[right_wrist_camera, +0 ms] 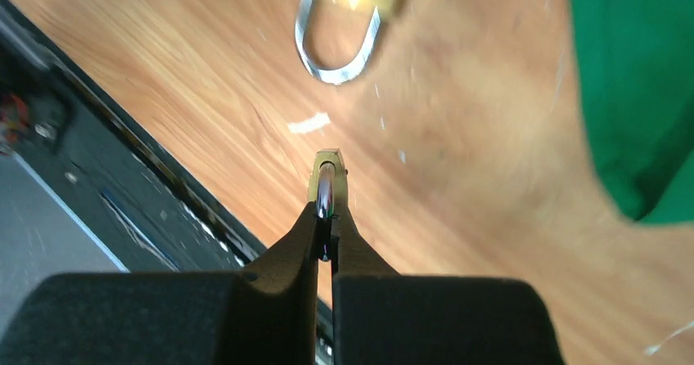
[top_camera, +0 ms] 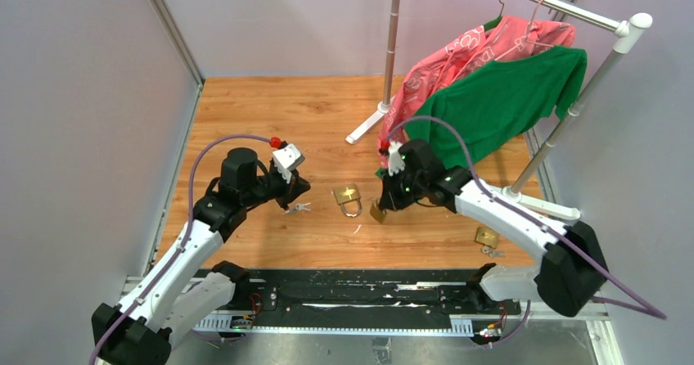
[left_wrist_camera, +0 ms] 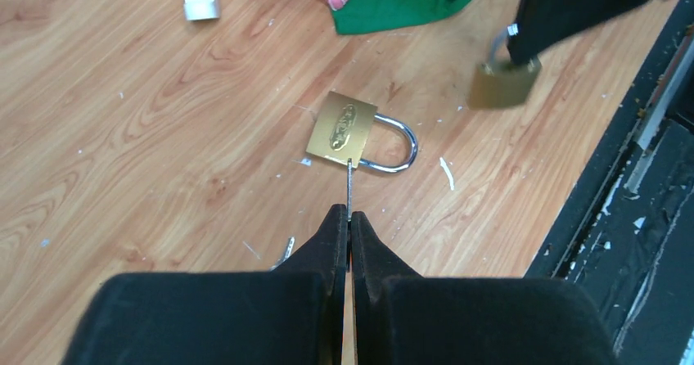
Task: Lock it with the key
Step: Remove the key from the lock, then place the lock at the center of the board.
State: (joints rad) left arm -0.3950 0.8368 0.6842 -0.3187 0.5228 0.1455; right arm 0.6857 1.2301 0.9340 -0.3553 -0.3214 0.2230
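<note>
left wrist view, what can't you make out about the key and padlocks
- Left wrist view: the key shows only its blade; the left gripper hides the head. Whether its tip sits in the table padlock is too small to tell.
- Same view: the held padlock is blurred, its shackle partly behind the right gripper.
- Right wrist view: the table padlock is blurred and cut off by the top edge.

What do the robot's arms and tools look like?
The left arm and right arm have white links and black joints, each with a purple cable. The left tool and right tool have black tapered fingers. Each wrist bears a white block and red plug.
</note>
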